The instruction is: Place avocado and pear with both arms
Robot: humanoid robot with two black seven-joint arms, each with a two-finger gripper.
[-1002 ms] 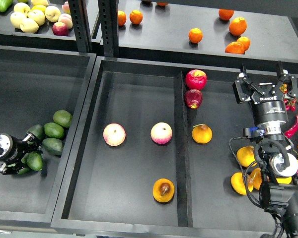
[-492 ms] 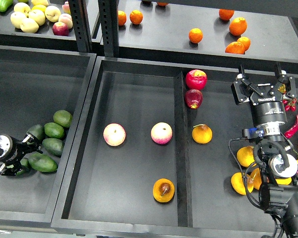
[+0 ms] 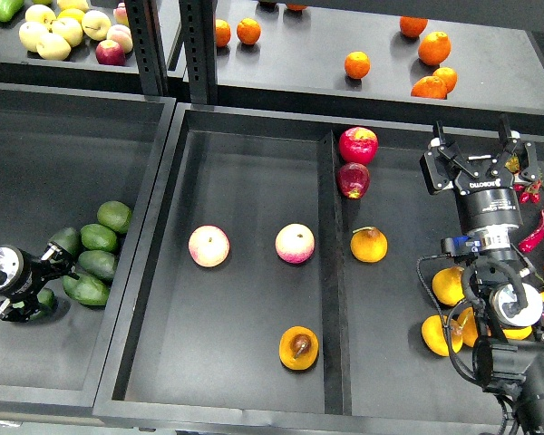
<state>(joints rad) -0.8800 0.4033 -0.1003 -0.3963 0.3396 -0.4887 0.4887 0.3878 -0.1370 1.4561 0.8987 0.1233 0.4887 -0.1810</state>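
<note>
Several dark green avocados (image 3: pixel 98 237) lie in a cluster in the left tray (image 3: pixel 36 136). My left gripper (image 3: pixel 43 283) comes in from the left edge and is open, with its fingers (image 3: pixel 58 251) spread against the cluster's left side. One avocado (image 3: pixel 86 288) lies just right of it, and a smaller green piece (image 3: pixel 43 300) sits between the fingers. The pear (image 3: pixel 299 348), orange-yellow with a dark brown spot, lies at the front of the middle tray's left compartment (image 3: pixel 245 181). My right gripper (image 3: pixel 474 145) is open and empty, above the right compartment near the back.
Two pink-yellow apples (image 3: pixel 208 246) (image 3: pixel 295 243) lie in the left compartment. Two red apples (image 3: pixel 357 145) and a stemmed orange-yellow fruit (image 3: pixel 369 245) lie right of the divider (image 3: pixel 331 272). Yellow fruits (image 3: pixel 448 285) sit by my right arm. Oranges (image 3: pixel 357 64) and apples (image 3: pixel 68 30) are on the back shelf.
The avocado by my left gripper has rolled out to the right and now lies flat beside the fingers. My right gripper has shifted slightly down and to the left.
</note>
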